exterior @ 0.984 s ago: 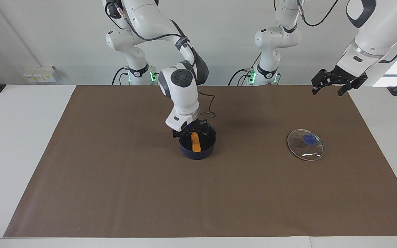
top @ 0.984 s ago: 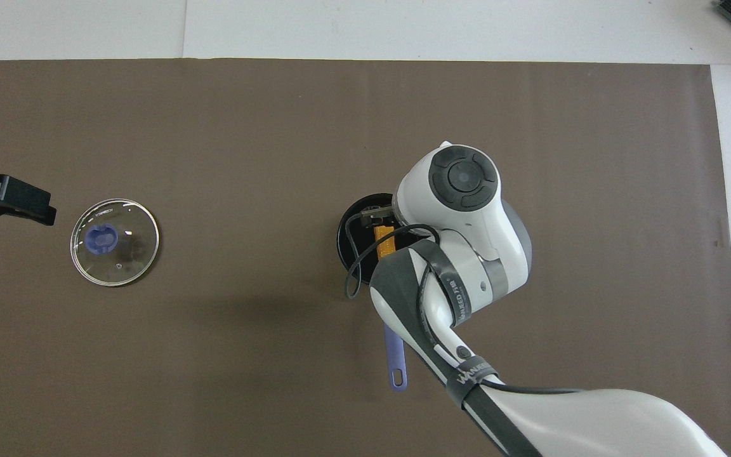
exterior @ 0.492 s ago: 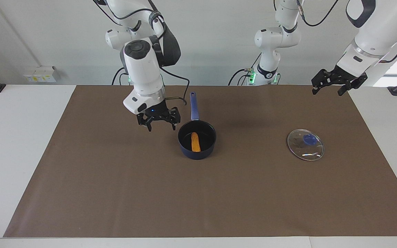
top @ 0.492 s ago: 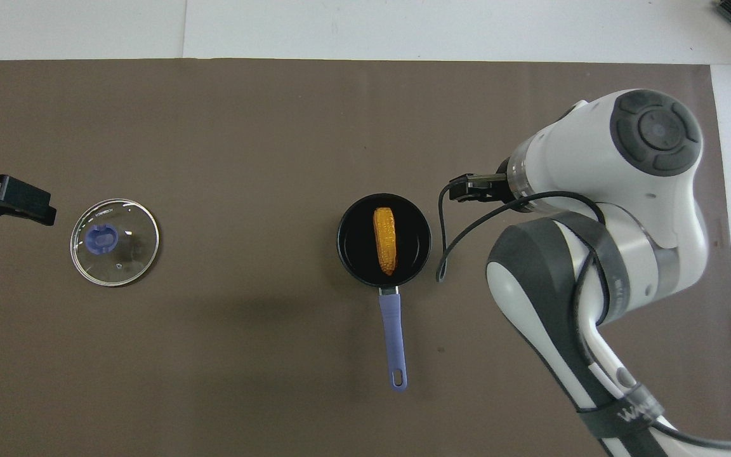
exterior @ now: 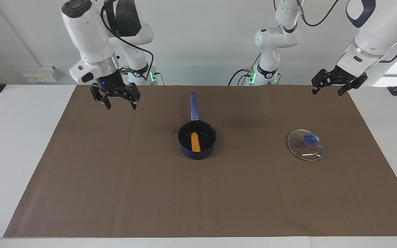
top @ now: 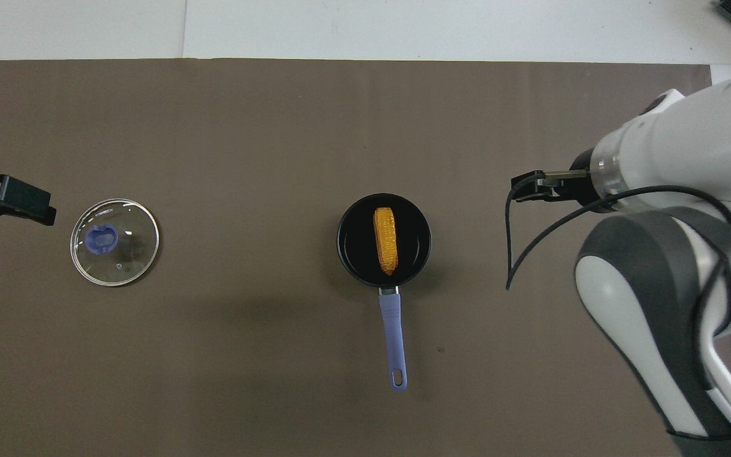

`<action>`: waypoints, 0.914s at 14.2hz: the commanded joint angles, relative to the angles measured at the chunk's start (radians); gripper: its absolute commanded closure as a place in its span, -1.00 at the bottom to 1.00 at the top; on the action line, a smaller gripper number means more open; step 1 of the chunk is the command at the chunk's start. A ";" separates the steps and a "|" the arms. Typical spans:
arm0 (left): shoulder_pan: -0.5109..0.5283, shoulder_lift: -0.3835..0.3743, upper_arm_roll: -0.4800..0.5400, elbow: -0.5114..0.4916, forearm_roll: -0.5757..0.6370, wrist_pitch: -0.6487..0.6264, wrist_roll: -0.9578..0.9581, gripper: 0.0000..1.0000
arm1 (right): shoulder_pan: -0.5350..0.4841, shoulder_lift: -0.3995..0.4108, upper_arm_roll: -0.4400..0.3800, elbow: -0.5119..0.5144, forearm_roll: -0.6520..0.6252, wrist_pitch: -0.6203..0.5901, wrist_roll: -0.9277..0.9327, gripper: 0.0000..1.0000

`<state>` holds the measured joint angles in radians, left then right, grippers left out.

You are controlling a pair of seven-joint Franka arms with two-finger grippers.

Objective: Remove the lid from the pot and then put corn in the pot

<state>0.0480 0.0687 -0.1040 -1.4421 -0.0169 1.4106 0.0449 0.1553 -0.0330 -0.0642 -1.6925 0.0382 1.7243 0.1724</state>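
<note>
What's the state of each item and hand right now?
pot: uncovered, upright on the mat, corn inside
corn: lying flat in the pot
lid: off, flat on the mat toward the left arm's end, knob up
left hand: open, empty, raised
right hand: open, empty, raised

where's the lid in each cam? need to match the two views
Facing view: the lid lies flat on the brown mat, at that picture's right, below the left tool.
Overhead view: the lid sits at the picture's left, beside the left tool.
Shared landmark: the pot with the corn, mid-mat in both.
</note>
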 commanded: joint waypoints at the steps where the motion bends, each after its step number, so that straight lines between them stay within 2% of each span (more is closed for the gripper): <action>1: 0.007 0.011 0.000 0.026 -0.009 -0.025 0.012 -1.00 | -0.051 -0.010 0.000 0.056 0.008 -0.099 -0.059 -1.00; 6: 0.007 0.011 0.000 0.026 -0.009 -0.025 0.012 -1.00 | -0.088 -0.064 -0.063 0.120 0.012 -0.255 -0.163 -1.00; 9: 0.007 0.011 0.000 0.026 -0.009 -0.025 0.012 -1.00 | -0.077 -0.091 -0.060 0.094 -0.007 -0.255 -0.163 -1.00; 13: 0.007 0.011 0.000 0.026 -0.009 -0.025 0.012 -1.00 | -0.077 -0.088 -0.055 0.100 0.003 -0.253 -0.165 -1.00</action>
<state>0.0480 0.0687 -0.1040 -1.4421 -0.0169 1.4105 0.0449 0.0843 -0.1112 -0.1239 -1.5799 0.0392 1.4754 0.0302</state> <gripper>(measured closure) 0.000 0.000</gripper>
